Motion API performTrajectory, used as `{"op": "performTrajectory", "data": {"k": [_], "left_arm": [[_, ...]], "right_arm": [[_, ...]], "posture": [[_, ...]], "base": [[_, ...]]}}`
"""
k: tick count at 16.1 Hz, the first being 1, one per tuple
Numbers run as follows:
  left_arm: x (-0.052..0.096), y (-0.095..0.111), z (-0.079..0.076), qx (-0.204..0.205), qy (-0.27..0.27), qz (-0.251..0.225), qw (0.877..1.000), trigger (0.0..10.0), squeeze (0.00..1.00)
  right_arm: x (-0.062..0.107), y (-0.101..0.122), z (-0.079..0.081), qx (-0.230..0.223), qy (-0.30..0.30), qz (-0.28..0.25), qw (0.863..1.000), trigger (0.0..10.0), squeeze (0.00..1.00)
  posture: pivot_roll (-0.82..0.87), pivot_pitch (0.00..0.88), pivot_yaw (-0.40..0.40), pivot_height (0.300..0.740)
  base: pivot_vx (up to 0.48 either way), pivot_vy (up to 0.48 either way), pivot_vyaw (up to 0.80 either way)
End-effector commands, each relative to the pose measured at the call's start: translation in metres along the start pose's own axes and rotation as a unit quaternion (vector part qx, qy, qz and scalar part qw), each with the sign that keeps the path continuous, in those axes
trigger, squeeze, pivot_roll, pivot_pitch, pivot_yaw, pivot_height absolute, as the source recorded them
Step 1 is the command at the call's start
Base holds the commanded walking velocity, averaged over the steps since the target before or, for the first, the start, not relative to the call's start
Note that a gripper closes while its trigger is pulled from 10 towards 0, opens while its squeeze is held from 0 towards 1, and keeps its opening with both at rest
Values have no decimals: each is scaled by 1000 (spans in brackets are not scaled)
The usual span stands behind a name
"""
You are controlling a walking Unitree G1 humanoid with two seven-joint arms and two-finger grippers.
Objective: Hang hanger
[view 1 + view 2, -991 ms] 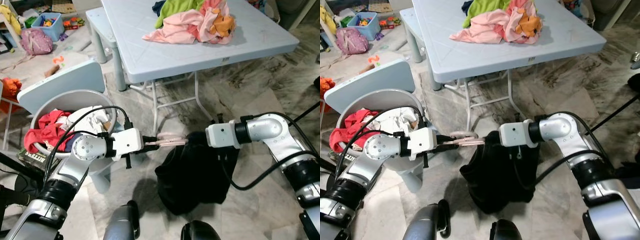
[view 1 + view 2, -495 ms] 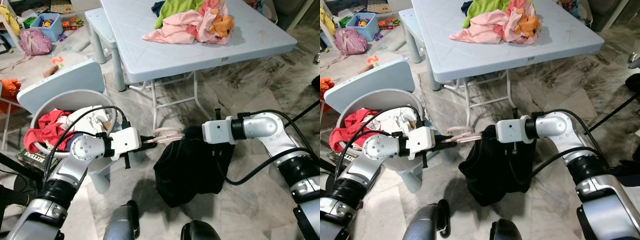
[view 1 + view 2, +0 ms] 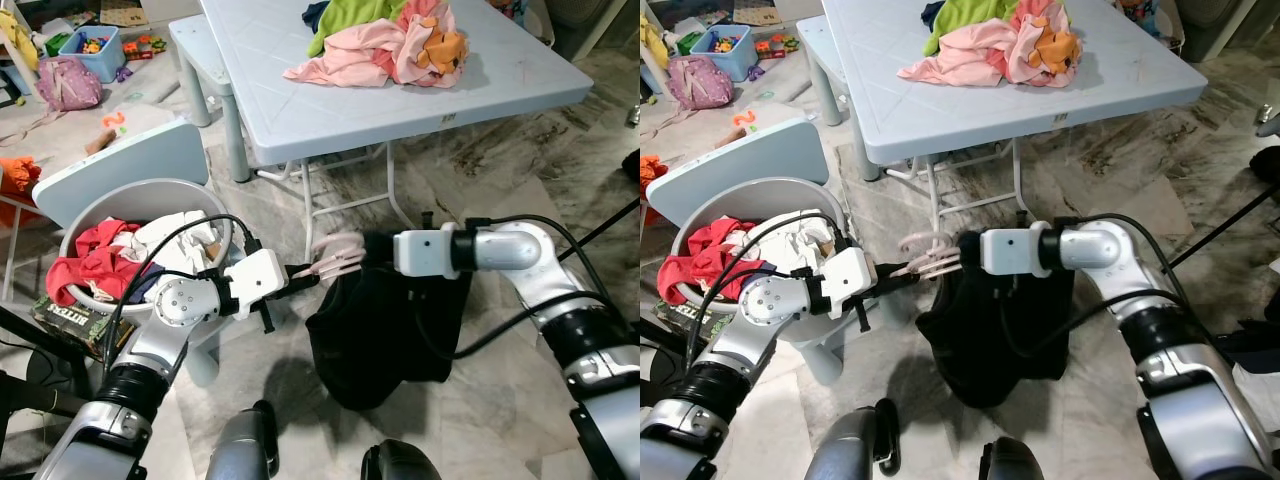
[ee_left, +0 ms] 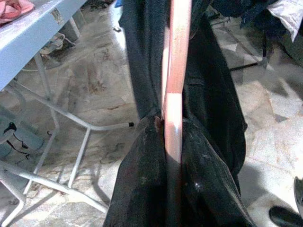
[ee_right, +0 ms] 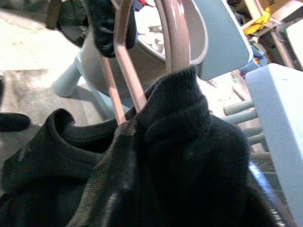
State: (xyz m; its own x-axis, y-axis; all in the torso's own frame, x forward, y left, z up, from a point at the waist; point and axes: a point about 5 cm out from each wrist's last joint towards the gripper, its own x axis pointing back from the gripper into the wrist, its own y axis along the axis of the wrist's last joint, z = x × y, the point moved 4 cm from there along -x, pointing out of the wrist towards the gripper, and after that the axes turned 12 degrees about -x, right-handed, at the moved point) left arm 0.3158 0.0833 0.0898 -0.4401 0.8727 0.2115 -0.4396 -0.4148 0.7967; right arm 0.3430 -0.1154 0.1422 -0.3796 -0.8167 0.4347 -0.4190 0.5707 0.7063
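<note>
Pink hanger point(image 4: 175, 94) inside black garment point(image 4: 208, 123)

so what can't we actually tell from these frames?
- Right gripper: fingertips buried in the black garment, eye views; open or shut unclear.
- Pink hanger: motion-blurred, eye views; hook shape unclear.

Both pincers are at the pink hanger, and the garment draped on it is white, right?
Not white: the garment on the pink hanger is black, as the left eye view shows. The left pincer and right pincer are indeed at the hanger.
</note>
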Motion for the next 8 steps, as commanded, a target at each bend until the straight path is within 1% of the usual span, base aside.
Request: {"op": "performTrajectory", "data": {"k": [1,2,3,5,8], "left_arm": [[-11,14,1,-16,-2,-30,999,0,0],[-11,14,1,-15,-2,-29,999,0,0],[-11,13,1,-14,-2,-28,999,0,0],[-11,10,1,-2,7,-22,1000,0,0],[-11,8,1,4,12,-19,1000,0,0]], "right_arm": [[-6,21,-13,43,-19,-33,998,10000,1000],[-6,22,-17,47,-31,-33,998,10000,1000],[-5,22,-19,49,-35,-32,998,10000,1000],[-2,20,-28,73,-56,-20,996,10000,1000],[-1,17,-26,71,-35,-17,997,10000,1000]], "posture": [[-83,97,-30,740],[-84,96,-30,740],[-84,96,-30,740],[-84,96,-30,740],[-82,95,-29,740]], "base": [[0,0,0],[0,0,0],[0,0,0],[0,0,0],[0,0,0]]}}
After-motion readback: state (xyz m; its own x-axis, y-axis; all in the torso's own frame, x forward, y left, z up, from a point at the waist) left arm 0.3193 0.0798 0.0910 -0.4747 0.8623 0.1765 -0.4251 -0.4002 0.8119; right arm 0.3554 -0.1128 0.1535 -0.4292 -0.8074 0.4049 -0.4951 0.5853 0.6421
